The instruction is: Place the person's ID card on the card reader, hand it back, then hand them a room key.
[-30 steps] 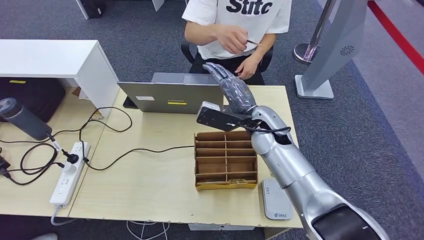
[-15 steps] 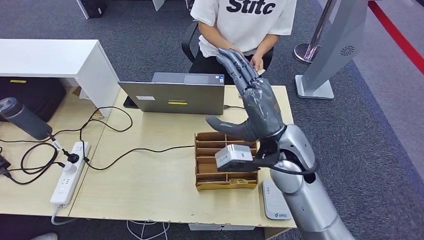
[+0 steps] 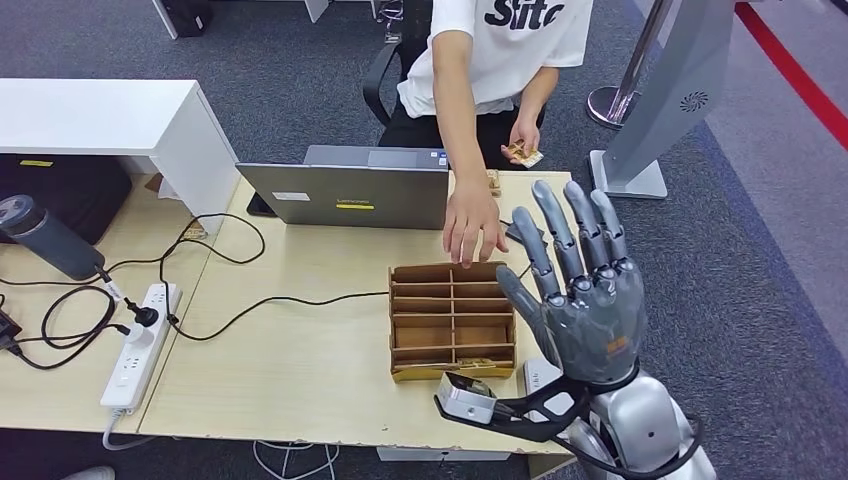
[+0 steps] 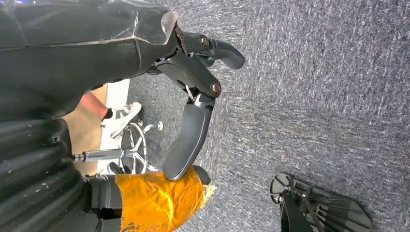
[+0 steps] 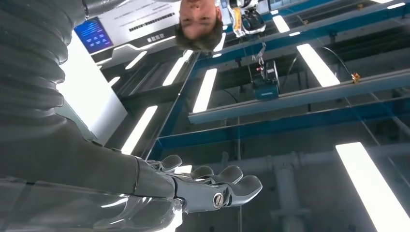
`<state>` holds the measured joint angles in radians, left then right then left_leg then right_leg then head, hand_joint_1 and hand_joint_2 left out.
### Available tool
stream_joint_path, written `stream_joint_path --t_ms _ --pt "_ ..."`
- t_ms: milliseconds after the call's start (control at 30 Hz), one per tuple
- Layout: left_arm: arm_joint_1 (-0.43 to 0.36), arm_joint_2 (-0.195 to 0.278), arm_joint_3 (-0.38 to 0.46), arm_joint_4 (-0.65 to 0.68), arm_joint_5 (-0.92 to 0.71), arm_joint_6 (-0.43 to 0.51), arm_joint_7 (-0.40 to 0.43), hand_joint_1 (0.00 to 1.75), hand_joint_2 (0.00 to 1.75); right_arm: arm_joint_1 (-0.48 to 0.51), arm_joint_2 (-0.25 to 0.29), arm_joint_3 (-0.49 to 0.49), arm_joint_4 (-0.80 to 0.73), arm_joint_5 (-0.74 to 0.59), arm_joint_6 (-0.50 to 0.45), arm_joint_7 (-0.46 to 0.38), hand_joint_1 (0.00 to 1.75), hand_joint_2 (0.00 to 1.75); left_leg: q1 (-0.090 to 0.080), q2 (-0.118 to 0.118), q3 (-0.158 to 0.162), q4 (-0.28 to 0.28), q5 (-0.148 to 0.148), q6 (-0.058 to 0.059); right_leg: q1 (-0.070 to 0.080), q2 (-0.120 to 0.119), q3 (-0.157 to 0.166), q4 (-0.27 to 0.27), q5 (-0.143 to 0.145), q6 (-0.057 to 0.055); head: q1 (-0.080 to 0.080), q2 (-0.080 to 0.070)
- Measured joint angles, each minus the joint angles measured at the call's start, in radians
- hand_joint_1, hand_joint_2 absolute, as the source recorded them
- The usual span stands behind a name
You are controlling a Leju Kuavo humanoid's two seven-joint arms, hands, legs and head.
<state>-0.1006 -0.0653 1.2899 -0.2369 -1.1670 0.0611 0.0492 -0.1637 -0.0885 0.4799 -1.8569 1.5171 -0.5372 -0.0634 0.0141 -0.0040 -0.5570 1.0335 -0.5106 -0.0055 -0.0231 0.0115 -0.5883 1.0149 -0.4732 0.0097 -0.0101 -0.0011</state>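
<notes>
In the head view the right hand (image 3: 585, 300) is raised upright over the near right corner of the bench (image 3: 300, 330), palm side away from the camera, fingers (image 3: 560, 232) spread and grasping nothing, probably held clear so the person can act. The person's hand (image 3: 470, 225) reaches over the bench to the far edge of the wooden compartment tray (image 3: 452, 320), perhaps to take or set something there; their other hand holds a small card (image 3: 525, 155) near their lap, which may be the ID card, though I cannot tell. The card reader (image 3: 545, 395), a flat grey slab, lies just beside the tray, partly hidden by the hand. An open laptop (image 3: 345, 195) carries a small logo, too small to read; the shirt reads partly "Sitc". In the left wrist view the left hand (image 4: 193, 125) hangs over grey carpet, a finger curled down to the orange-taped thumb, holding nothing. In the right wrist view the right hand's fingers (image 5: 227, 186) point at ceiling lights, empty.
</notes>
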Motion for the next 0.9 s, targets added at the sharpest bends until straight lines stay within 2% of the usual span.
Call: stream_joint_path --t_ms 467,800,900 --pt "0.000 -0.003 0.019 0.000 0.019 0.004 0.000 0.00 1.75 0.139 -0.075 0.000 0.015 0.015 -0.039 0.017 0.00 1.75 0.000 0.000 0.000 0.000 0.000 0.000 0.000 0.000 0.000 0.000 0.000 0.000 0.000 0.000" --pt "0.000 -0.003 0.027 0.000 0.029 0.008 0.000 0.00 1.75 0.193 -0.086 0.000 0.055 -0.003 -0.041 -0.012 0.00 1.75 0.000 0.000 0.000 0.000 0.000 0.000 0.000 0.000 0.000 0.000 0.000 0.000 0.000 0.000" --pt "0.000 -0.003 0.030 0.000 0.033 0.010 0.000 0.00 1.75 0.204 -0.087 0.003 0.072 -0.051 -0.022 -0.042 0.00 1.75 0.000 0.000 0.000 0.000 0.000 0.000 0.000 0.000 0.000 0.000 0.000 0.000 0.000 0.000"
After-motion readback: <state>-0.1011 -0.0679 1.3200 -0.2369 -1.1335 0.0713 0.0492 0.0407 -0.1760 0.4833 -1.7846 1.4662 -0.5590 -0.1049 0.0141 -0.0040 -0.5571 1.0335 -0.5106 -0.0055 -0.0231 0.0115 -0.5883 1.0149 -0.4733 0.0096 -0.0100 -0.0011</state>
